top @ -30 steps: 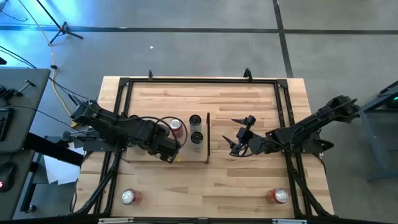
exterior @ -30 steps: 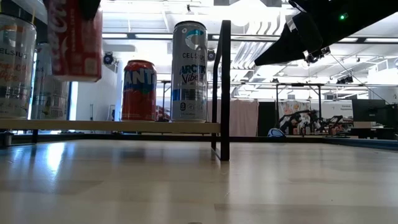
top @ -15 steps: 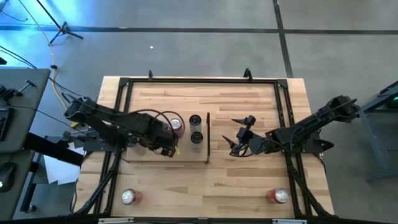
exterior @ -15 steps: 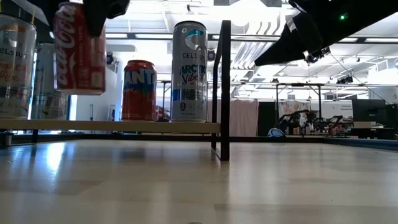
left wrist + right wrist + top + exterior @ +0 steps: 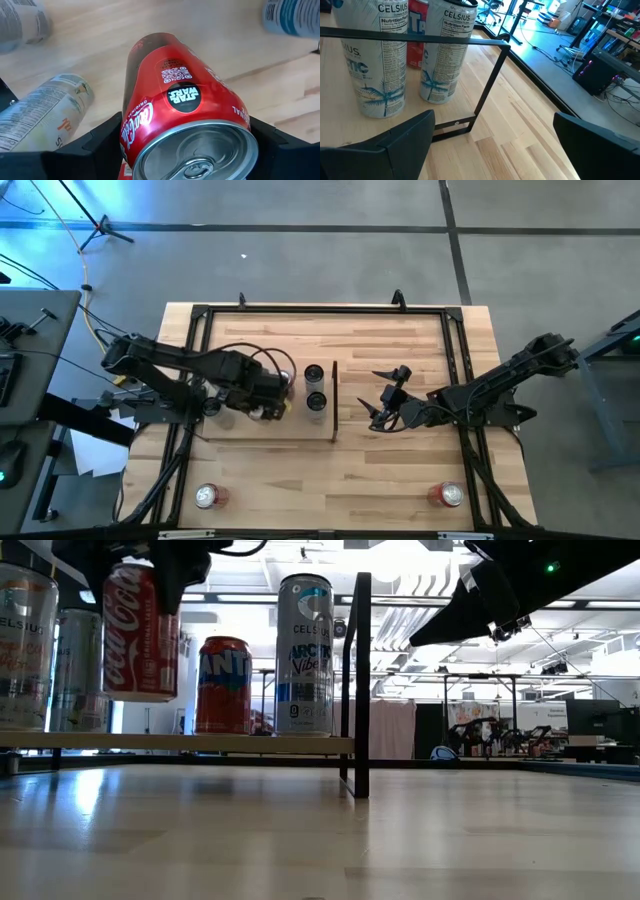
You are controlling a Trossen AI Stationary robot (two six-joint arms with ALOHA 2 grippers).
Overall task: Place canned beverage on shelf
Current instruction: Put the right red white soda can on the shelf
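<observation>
My left gripper [image 5: 268,395] is over the pale-wood shelf [image 5: 228,430], shut on a red Coca-Cola can [image 5: 140,635]. The can hangs upright a little above the shelf board [image 5: 250,743]. Standing on the shelf are a tall Celsius can [image 5: 305,655], a red-and-blue can [image 5: 223,685] and two more tall cans at the left [image 5: 25,645]. My right gripper [image 5: 383,408] waits open just right of the shelf's dark upright strip [image 5: 334,402], with nothing between its fingers [image 5: 395,145]. My left gripper pinches the Coca-Cola can between its two fingers [image 5: 100,145], on opposite sides of the wall just below the top rim [image 5: 131,131]. The fingers come from above, pointing down. The can hangs upright below them, its bottom [image 5: 140,697] clear of the shelf board.
Two more red cans stand near the table's near edge, one at the left [image 5: 207,497] and one at the right [image 5: 447,495]. A black metal frame [image 5: 320,309] runs round the tabletop. Bare shelf board lies under the held can.
My left gripper has carried the Coca-Cola can toward the table's far edge and somewhat down, closer to the shelf board. The can has stayed upright and clear of the shelf, turning slightly about its own axis. My right arm has kept still.
</observation>
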